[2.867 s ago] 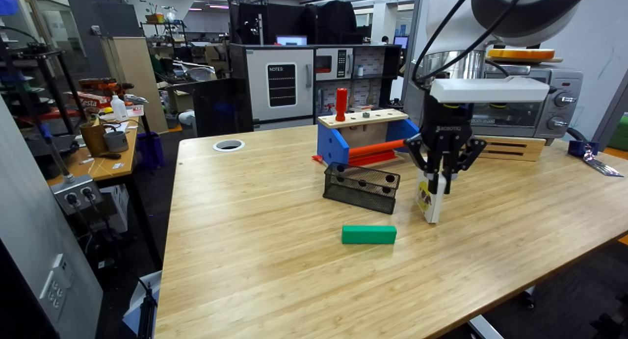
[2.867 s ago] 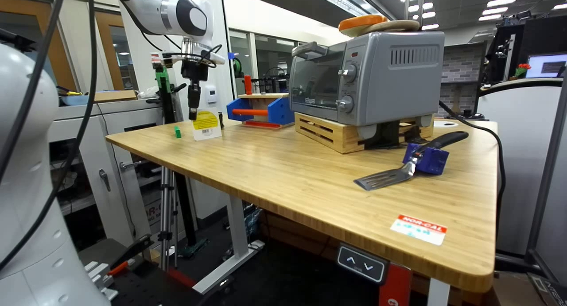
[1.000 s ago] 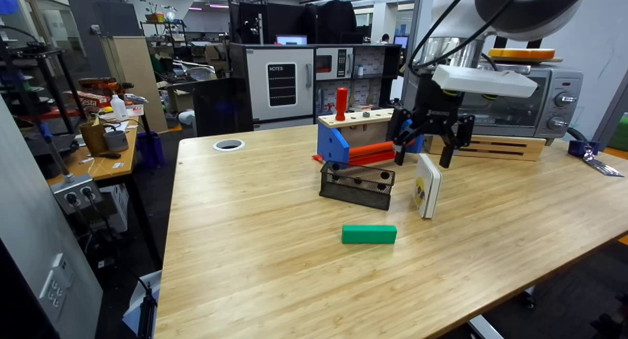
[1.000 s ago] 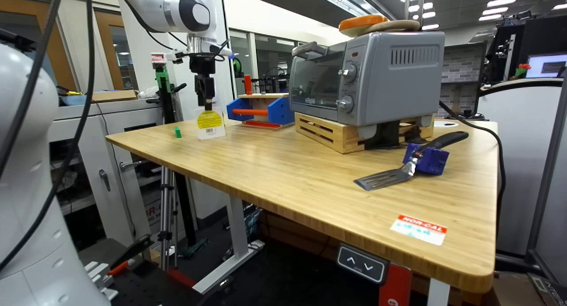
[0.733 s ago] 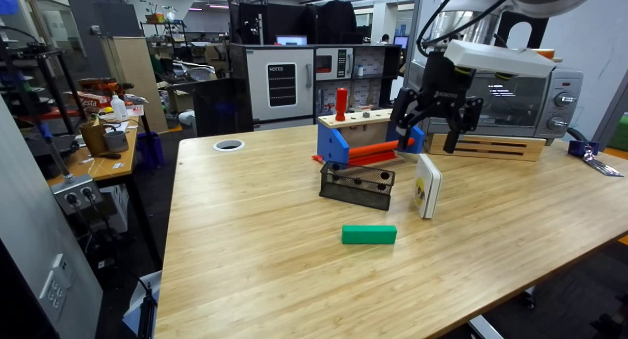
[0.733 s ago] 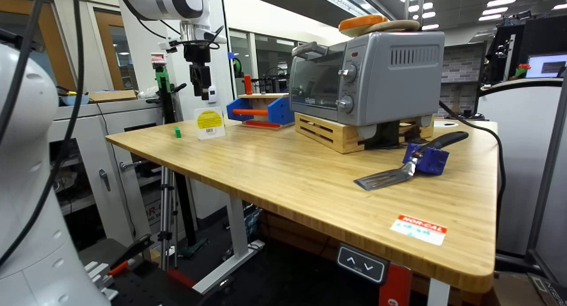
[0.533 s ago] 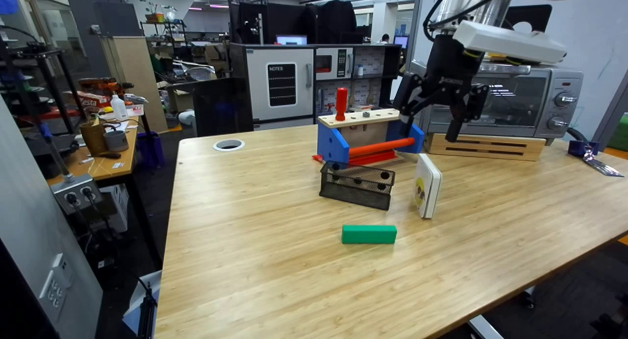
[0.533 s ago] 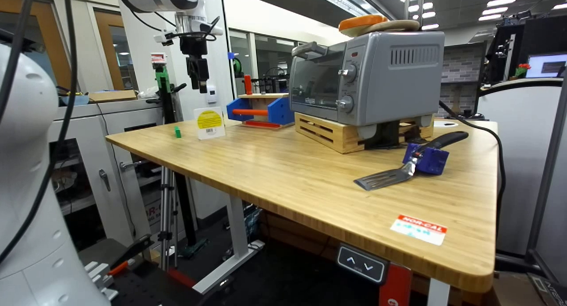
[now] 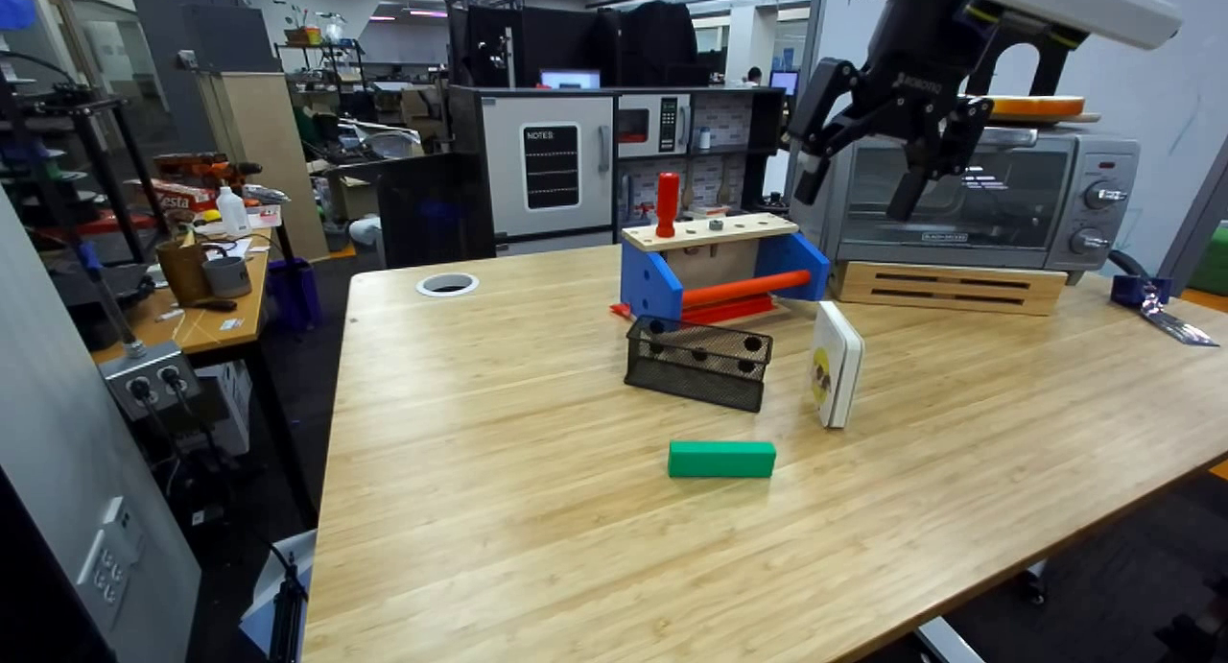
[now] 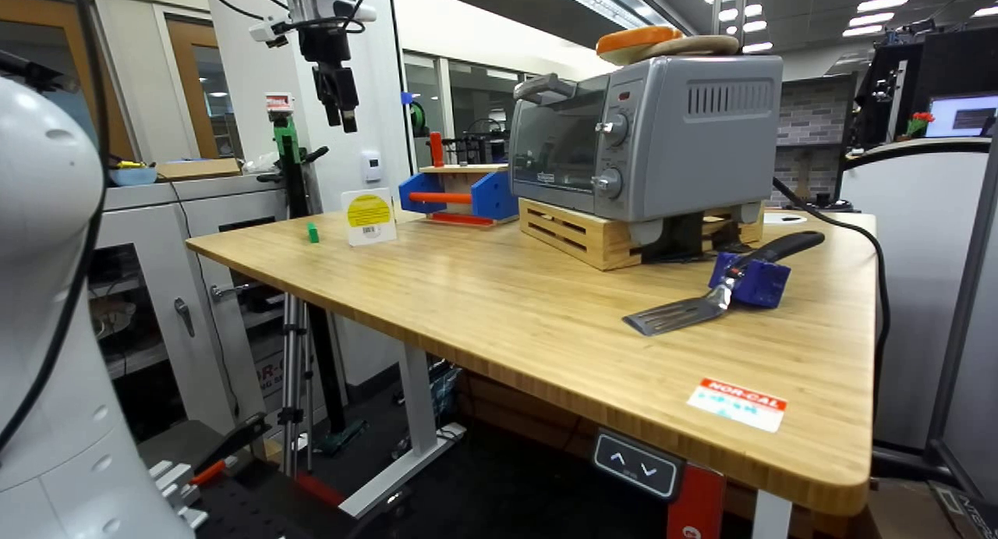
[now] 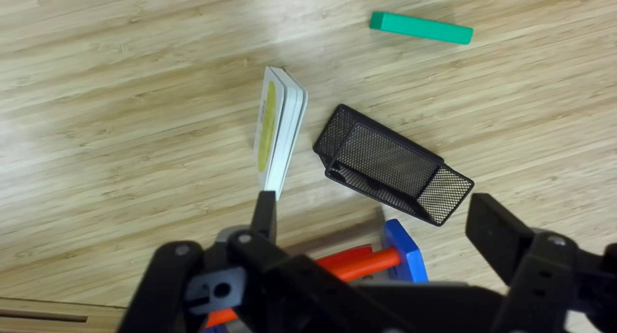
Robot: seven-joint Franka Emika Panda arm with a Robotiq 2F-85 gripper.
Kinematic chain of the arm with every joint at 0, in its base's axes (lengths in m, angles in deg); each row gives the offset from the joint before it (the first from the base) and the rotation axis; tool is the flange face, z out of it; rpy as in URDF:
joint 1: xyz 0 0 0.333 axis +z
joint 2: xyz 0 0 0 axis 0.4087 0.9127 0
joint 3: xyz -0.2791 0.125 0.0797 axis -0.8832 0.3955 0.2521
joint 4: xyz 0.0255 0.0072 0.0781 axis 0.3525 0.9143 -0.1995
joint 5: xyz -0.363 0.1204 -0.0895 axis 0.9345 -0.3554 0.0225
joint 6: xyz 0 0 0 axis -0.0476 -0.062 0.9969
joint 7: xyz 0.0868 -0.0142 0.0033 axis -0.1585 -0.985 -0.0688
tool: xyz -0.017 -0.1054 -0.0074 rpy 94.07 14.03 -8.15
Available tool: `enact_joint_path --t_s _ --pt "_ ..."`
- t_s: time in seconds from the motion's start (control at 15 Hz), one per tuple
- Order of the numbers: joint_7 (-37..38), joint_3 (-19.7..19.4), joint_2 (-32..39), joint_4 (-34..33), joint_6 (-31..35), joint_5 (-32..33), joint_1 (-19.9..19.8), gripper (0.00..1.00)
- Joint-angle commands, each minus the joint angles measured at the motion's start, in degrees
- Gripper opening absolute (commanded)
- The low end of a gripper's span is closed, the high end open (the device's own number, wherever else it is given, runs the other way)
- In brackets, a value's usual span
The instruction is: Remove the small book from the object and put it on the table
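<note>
The small book (image 9: 838,367) stands upright on its edge on the counter (image 9: 537,538), outside the dark mesh rack (image 9: 698,373), near it but apart; the green block (image 9: 721,459) lies near both; in an exterior view the blue and red toy bench (image 9: 715,265) sits just behind the rack; the tool (image 9: 858,195) hangs higher, well apart from the book, released and spread wide around only air.
</note>
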Motion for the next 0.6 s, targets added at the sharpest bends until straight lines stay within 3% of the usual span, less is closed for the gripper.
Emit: enact_joint_path --t_s 0.0,0.53 --pt "-0.2 1.1 -0.3 0.0 -0.1 -0.2 -1.1 1.0" --pt "-0.2 1.1 -0.4 0.3 -0.1 -0.2 -1.2 1.0"
